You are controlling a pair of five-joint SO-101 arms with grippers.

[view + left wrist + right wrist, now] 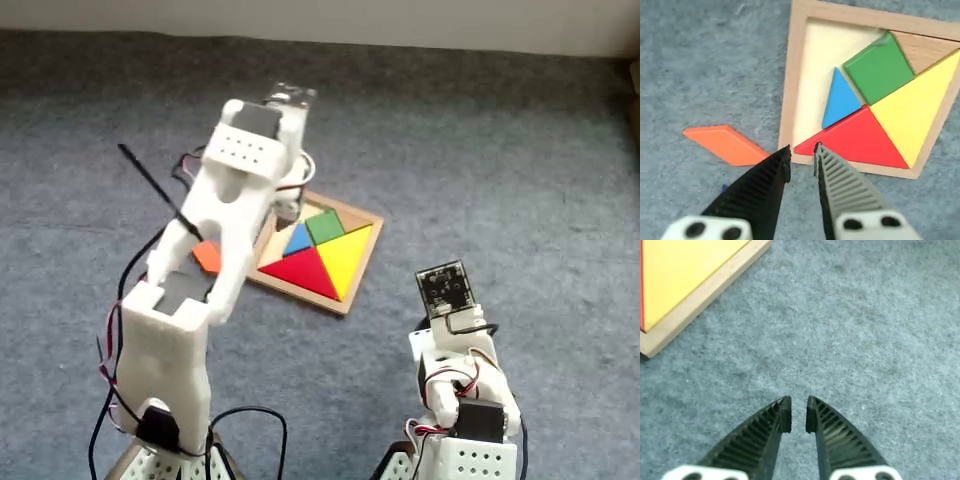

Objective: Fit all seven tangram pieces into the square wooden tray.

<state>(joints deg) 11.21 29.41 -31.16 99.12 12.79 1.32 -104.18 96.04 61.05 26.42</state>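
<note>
Left claw [801, 149], barely parted, empty, hovers at the wooden tray [799, 60] beside the orange parallelogram [725, 144]; lowering here could knock the tray, jolting the red triangle [860, 142].

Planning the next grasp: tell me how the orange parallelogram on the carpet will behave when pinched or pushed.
The orange parallelogram looks thin with crisp edges, so probably stiff and light. Lying flat, it should not roll or tip. The fuzzy carpet likely resists sliding; the piece's low edges may be hard to pinch.
</note>
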